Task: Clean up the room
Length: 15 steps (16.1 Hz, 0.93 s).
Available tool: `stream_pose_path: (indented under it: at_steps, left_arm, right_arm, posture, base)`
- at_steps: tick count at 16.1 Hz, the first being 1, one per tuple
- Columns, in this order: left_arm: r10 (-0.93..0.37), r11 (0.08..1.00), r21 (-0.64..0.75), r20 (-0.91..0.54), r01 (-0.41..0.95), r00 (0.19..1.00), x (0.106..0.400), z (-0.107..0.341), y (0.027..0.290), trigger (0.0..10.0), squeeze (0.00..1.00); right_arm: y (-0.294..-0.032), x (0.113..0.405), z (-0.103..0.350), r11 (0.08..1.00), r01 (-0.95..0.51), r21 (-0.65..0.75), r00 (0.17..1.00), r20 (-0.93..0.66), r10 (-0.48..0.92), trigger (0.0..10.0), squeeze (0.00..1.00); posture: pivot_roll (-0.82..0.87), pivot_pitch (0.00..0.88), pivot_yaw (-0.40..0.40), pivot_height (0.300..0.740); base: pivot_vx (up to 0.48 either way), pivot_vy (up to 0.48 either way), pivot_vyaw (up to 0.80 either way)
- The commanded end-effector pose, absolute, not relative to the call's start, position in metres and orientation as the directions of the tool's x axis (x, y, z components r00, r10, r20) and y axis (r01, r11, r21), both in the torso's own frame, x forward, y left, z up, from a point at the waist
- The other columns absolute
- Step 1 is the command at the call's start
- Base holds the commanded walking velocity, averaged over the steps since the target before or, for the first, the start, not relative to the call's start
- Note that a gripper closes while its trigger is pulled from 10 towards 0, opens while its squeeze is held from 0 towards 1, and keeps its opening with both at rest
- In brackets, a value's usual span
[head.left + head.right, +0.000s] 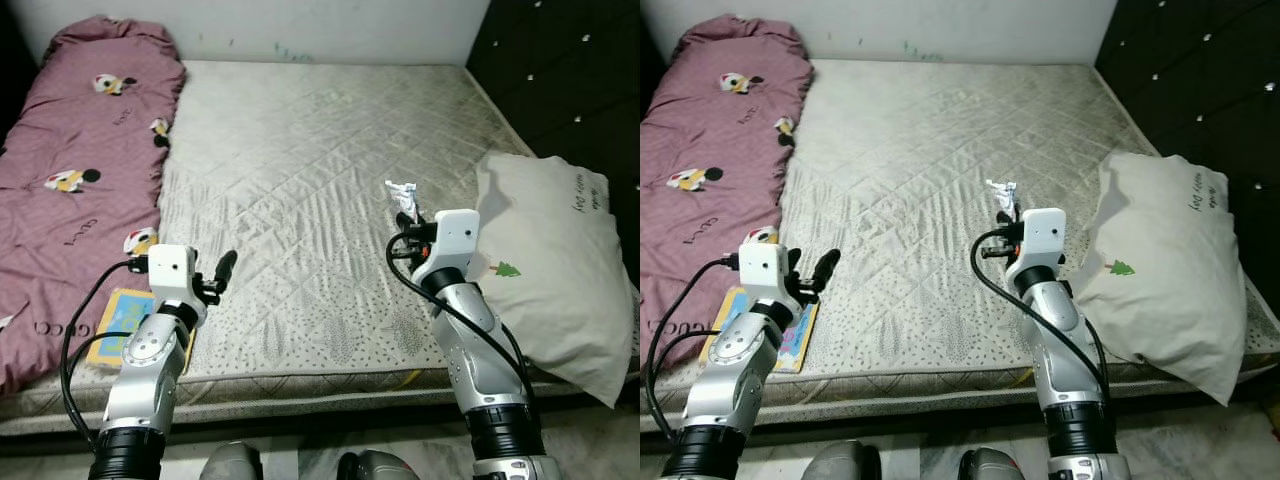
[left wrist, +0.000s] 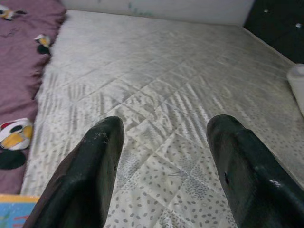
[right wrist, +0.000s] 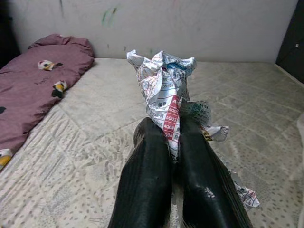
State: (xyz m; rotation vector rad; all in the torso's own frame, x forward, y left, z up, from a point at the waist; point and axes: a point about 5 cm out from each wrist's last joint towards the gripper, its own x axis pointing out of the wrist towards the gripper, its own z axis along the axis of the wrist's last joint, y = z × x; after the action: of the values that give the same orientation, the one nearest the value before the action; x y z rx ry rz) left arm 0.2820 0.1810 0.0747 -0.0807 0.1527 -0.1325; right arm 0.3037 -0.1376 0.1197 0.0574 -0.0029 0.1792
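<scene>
**Wrapper in right gripper; disposal pending**

The right gripper (image 3: 173, 152) is over the mattress (image 1: 300, 160), near the pillow (image 1: 550, 260). Its fingers are pressed together on a crumpled wrapper (image 3: 166, 90), pinching it near the lower end. Most of the wrapper stands free above the fingertips, and a torn tail trails down beside the fingers towards the mattress. In the head views the wrapper shows as a small white crumple just beyond the gripper.

The left gripper (image 2: 164, 142) hovers well above the mattress near its front edge, fingers spread apart, nothing between them. A flat book (image 1: 122, 325) lies at the bed's front edge, partly under the left arm, beside the blanket (image 1: 70, 170) bunched along the left side.

Assessment: the pick appears made; carrying to a bin remains. No bin can be seen.

Risks:
- The hold is narrow and on thin crinkled film. A quick swing or jolt while walking could let the wrapper slide out.
- The trailing tail could snag on the mattress or tear away, leaving scraps behind.
- The right arm is close to the pillow; a wide turn could push it off the bed.
- The book is still to be cleared and lies at the edge, where the left arm could knock it to the floor.
</scene>
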Motion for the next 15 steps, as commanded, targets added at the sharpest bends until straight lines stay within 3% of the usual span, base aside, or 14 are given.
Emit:
stream_pose_path:
  at_steps: [1, 4, 7, 9, 15]
  left_arm:
    - [-0.128, 0.99, -0.077, -0.151, 0.117, 0.98, 0.282, 0.075, 0.182, 10.0, 0.0]
    - [-0.128, 0.99, -0.077, -0.151, 0.117, 0.98, 0.282, 0.075, 0.182, 10.0, 0.0]
    - [-0.087, 0.996, -0.026, -0.129, 0.084, 0.988, 0.261, 0.079, 0.188, 10.0, 0.0]
    - [-0.073, 0.996, -0.052, -0.139, 0.066, 0.988, 0.257, 0.079, 0.191, 10.0, 0.0]
    - [-0.07, 0.997, -0.043, -0.106, 0.066, 0.992, 0.267, 0.089, 0.192, 10.0, 0.0]
  right_arm:
    - [-0.139, 0.303, 0.121, 0.982, -0.18, 0.055, 0.984, 0.018, 0.18, 10.0, 0.0]
    - [-0.139, 0.303, 0.121, 0.982, -0.18, 0.055, 0.984, 0.018, 0.18, 10.0, 0.0]
    - [-0.158, 0.287, 0.119, 0.969, -0.235, -0.072, 0.972, 0.0, 0.236, 10.0, 0.0]
    - [-0.167, 0.276, 0.112, 0.97, -0.232, -0.069, 0.972, -0.049, 0.229, 10.0, 0.0]
    - [-0.146, 0.269, 0.113, 0.984, -0.181, -0.002, 0.984, 0.005, 0.181, 10.0, 0.0]
  posture:
    - [0.02, 0.055, -0.045, 0.74]
    - [0.02, 0.055, -0.045, 0.74]
    - [-0.01, 0.078, -0.001, 0.74]
    - [-0.01, 0.088, 0.0, 0.74]
    - [0.0, 0.105, -0.02, 0.74]
  base:
    - [0.0, 0.0, 0.0]
    - [0.0, 0.0, 0.0]
    - [0.0, 0.0, 0.0]
    - [0.0, 0.0, 0.0]
    - [0.0, 0.43, 0.0]
